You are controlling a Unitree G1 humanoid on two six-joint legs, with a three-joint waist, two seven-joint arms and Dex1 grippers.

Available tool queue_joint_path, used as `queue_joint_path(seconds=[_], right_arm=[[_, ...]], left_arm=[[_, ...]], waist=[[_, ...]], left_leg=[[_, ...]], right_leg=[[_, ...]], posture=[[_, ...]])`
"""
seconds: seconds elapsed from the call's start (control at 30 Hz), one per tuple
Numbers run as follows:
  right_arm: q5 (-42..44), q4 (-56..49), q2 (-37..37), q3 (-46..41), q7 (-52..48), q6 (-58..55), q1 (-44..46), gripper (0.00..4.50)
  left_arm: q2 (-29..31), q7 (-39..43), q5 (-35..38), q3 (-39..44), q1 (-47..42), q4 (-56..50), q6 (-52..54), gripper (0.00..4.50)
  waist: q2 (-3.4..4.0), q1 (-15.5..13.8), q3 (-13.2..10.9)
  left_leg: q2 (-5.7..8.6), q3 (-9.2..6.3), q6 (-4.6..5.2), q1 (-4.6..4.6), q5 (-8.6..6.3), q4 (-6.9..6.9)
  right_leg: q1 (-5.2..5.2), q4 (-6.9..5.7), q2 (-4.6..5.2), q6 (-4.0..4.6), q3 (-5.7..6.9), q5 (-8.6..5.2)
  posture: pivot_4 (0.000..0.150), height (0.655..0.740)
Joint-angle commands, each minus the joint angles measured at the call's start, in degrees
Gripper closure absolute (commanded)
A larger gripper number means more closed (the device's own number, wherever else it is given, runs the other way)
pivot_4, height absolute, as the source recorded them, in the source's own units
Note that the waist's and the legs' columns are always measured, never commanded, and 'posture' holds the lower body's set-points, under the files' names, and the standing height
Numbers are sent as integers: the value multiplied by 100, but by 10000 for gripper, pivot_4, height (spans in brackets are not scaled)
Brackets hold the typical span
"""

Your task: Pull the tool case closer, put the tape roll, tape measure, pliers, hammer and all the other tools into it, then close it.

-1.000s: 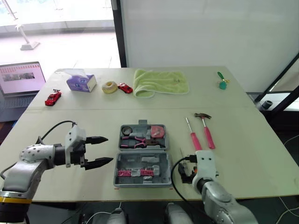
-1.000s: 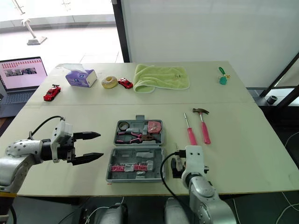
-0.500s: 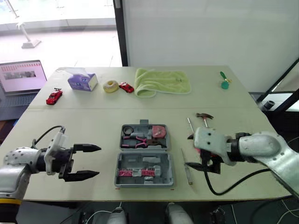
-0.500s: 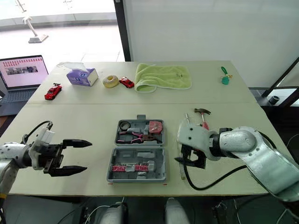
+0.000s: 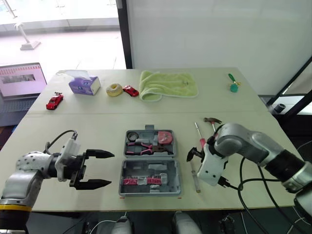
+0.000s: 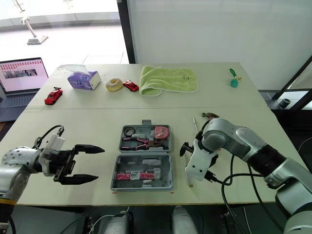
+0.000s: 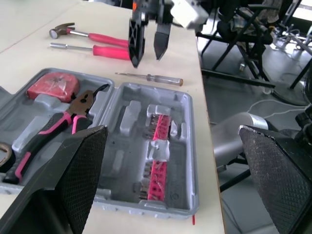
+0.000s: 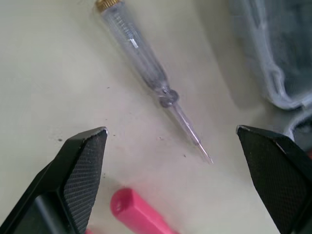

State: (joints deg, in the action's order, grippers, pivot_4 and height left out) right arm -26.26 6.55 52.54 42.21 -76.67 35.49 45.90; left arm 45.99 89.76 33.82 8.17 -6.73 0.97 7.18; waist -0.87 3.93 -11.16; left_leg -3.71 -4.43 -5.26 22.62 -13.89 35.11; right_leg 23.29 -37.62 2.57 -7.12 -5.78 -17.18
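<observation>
Right gripper [image 8: 171, 130], jaws wide, hangs over the clear screwdriver [image 8: 141, 53], whose shaft runs slantwise between them; left gripper [image 5: 112, 169], equally wide, is farther.

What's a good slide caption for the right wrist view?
Open right gripper above the clear screwdriver and a pink handle, beside the tool case.

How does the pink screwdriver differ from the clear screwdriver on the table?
The pink screwdriver has a thick pink handle; the clear screwdriver has a thin see-through one. The pink screwdriver is longer. The clear screwdriver lies nearer the tool case. Both lie flat on the table, outside it.
</observation>
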Motion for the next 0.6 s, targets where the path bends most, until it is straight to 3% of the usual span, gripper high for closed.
queue_joint_path(seconds=[0.03,0.3,0.4,0.6], right_arm=[[-404,386,-229,55,54,450,209,243],[-799,663,-685,289,-13,755,57,243],[-909,652,-752,293,-43,770,13,8827],[-1105,774,-930,253,59,794,5,37547]], left_arm=[[1,-78,116,104,49,-236,52,0],[-143,-147,66,115,103,-90,-64,0],[-144,-148,49,127,126,-43,-128,0],[-140,-134,55,119,156,38,-194,0]], waist=[[0,1,0],[-7,8,4],[-17,11,10],[-36,39,17]], left_leg=[[0,0,0,-1,0,2],[0,-6,-4,-21,3,11],[0,-8,-4,-26,3,13],[-7,-9,-4,-55,3,12]], right_leg=[[-1,-4,0,0,0,0],[-10,-38,-6,3,-2,-1],[-17,-38,-7,4,-1,-1],[-39,-41,-17,7,-2,0]], posture=[[1500,7400],[1500,7400],[1500,7400],[1500,7400]])
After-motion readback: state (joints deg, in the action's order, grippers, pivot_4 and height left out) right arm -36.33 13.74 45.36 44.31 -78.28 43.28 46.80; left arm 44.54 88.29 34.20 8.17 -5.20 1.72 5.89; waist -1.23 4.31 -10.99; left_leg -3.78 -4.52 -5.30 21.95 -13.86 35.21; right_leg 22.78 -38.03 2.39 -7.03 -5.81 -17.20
